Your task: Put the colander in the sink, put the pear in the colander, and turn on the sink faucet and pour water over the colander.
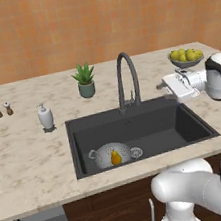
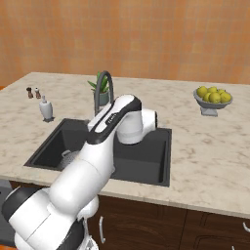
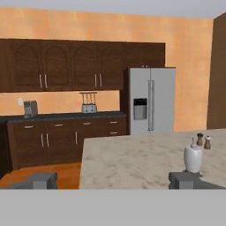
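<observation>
Left base view: the perforated pale colander sits in the dark matte sink, the yellow pear inside it; the arched gooseneck faucet stands behind; the gripper hovers right of the faucet, above the sink's back right corner; hand view: spread fingertips frame a speckled marble counter and white soap dispenser.

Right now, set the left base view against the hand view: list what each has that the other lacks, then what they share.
Left base view: the pear in the colander, down in the sink, plus faucet, potted plant and fruit bowl. Hand view: refrigerator, toaster, dark wall cabinets. Shared: soap dispenser, the two shakers, marble counter.
</observation>
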### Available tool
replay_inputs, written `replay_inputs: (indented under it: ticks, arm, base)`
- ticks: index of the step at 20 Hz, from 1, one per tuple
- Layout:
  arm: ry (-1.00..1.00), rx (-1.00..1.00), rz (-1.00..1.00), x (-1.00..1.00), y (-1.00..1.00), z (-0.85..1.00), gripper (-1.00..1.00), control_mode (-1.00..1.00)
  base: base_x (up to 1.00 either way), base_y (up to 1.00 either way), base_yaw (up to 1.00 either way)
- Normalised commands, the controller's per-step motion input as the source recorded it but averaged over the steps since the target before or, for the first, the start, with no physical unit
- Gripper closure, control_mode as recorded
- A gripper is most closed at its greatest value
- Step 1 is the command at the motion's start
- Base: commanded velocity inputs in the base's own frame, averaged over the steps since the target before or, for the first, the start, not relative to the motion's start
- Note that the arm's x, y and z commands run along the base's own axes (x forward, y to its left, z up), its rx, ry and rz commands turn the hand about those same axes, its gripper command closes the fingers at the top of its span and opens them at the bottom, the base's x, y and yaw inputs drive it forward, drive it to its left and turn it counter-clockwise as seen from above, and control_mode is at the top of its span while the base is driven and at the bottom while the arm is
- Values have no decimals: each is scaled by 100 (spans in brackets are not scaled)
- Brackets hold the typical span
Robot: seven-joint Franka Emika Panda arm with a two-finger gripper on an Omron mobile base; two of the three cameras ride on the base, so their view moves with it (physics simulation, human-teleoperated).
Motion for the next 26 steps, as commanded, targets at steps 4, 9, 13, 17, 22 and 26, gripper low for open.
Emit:
replay_inputs:
  ticks: [4,9,13,17,22,26]
  arm:
    - [-3,0,0,34,3,-8,-100,-100]
    - [-1,0,0,39,0,-7,-100,-100]
    - [0,0,0,37,0,-13,-100,-100]
    - [0,0,0,26,0,-13,-100,-100]
    - [0,-2,0,20,3,-13,-100,-100]
    - [0,-5,0,25,4,-14,-100,-100]
  base:
    - [0,0,0]
    - [0,0,0]
    - [0,0,0]
    - [0,0,0]
    - [0,0,0]
    - [0,0,0]
